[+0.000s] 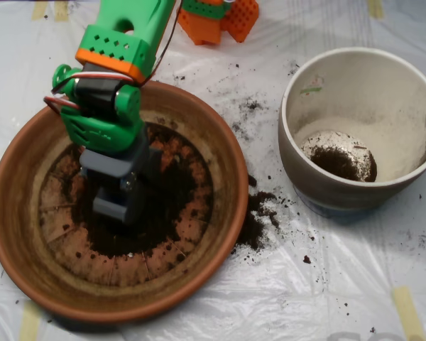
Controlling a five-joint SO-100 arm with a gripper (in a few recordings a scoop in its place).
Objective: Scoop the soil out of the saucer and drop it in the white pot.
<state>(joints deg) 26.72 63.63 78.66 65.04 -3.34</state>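
Arm angled steeply down, claw (116,202) buried in saucer's (14,213) soil (167,206).

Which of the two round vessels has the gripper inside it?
The terracotta saucer on the left: the gripper is down in its soil. The white pot stands apart.

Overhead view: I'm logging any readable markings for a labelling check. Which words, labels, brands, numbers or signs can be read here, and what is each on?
None can be read.
The white pot has a small green mark inside near its rim: too small and blurred to tell whether it is text.
Faint grey shapes on the plastic sheet at the bottom edge: cut off, unreadable.
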